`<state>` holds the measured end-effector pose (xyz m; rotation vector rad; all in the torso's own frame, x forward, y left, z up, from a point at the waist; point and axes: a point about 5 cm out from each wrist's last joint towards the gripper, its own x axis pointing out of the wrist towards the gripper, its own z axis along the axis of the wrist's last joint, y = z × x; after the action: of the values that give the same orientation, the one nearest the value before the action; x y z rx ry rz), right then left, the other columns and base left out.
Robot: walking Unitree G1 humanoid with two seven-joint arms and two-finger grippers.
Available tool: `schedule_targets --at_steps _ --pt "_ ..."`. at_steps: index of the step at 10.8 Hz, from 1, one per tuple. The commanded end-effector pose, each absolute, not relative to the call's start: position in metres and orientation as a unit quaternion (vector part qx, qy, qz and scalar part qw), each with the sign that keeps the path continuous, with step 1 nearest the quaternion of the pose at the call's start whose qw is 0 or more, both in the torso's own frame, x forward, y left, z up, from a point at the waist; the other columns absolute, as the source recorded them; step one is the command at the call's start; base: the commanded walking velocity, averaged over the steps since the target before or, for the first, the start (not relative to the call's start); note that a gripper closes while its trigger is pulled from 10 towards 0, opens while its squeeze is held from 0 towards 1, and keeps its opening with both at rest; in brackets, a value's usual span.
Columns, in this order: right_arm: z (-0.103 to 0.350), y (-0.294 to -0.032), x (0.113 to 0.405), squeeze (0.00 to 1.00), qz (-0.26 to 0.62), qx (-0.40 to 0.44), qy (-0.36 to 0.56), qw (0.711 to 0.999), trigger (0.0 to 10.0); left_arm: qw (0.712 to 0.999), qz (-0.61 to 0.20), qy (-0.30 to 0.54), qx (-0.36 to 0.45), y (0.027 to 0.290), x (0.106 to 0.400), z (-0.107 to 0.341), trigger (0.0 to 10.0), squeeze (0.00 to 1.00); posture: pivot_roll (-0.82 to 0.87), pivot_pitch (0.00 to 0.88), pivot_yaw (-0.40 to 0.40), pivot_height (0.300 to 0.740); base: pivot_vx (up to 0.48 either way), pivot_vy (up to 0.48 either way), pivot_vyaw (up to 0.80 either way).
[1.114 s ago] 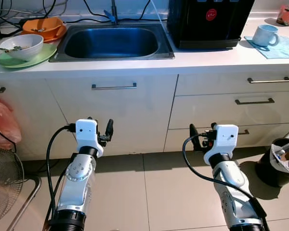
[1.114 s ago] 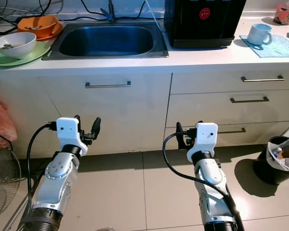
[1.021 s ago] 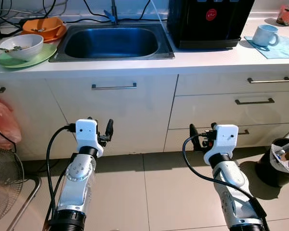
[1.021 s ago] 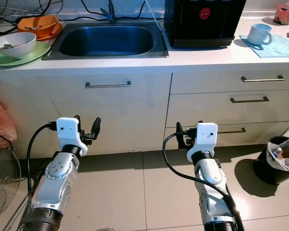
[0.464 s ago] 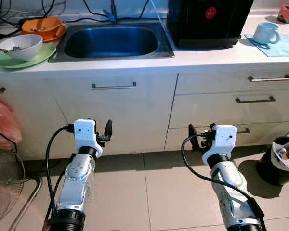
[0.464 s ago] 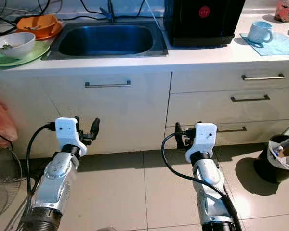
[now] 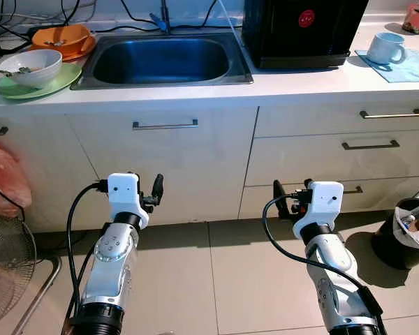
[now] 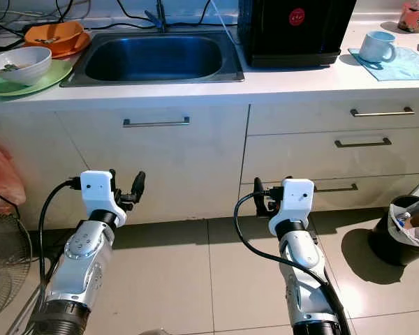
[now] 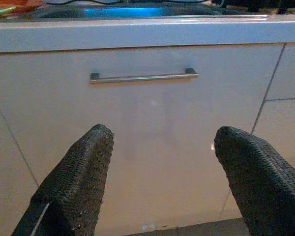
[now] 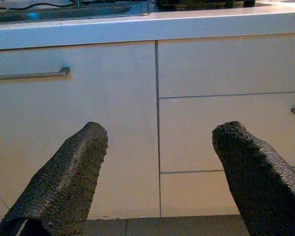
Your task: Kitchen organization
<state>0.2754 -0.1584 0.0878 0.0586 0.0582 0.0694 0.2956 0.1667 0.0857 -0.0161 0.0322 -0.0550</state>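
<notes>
Head stereo looks down at counter [image 7: 195, 87]; wrist cams face cabinet front [image 9: 152, 113]

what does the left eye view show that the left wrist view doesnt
Left eye view alone: the white bowl on a green plate, the orange bowl, the black appliance, the mug on a blue cloth, the black bin on the floor, and the right gripper.

Left wrist view alone: a close look at the left gripper, its fingers spread wide.

Both: the cabinet handle under the sink and the white countertop.
</notes>
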Motion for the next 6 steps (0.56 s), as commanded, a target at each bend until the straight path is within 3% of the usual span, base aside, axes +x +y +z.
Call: schedule_targets --at_steps 1,2,6 --pt "0.0896 -0.1583 0.2777 0.00 0.037 0.029 0.024 0.999 10.0 0.999 -0.044 0.016 -0.017 0.1611 0.2982 0.0872 10.0 0.00 0.00 0.000 0.035 0.740 0.000 0.000 0.00" --pt "0.0895 -0.1584 0.2778 0.00 0.037 0.027 0.024 0.999 10.0 0.998 -0.050 0.014 -0.017 0.1588 0.2980 0.0875 10.0 0.00 0.00 0.000 0.034 0.740 0.000 0.000 0.00" --pt "0.0899 -0.1582 0.2768 0.00 0.041 0.019 0.023 0.999 10.0 0.999 -0.050 0.004 -0.002 0.1607 0.2978 0.0915 10.0 0.00 0.00 0.000 0.029 0.740 0.000 0.000 0.76"
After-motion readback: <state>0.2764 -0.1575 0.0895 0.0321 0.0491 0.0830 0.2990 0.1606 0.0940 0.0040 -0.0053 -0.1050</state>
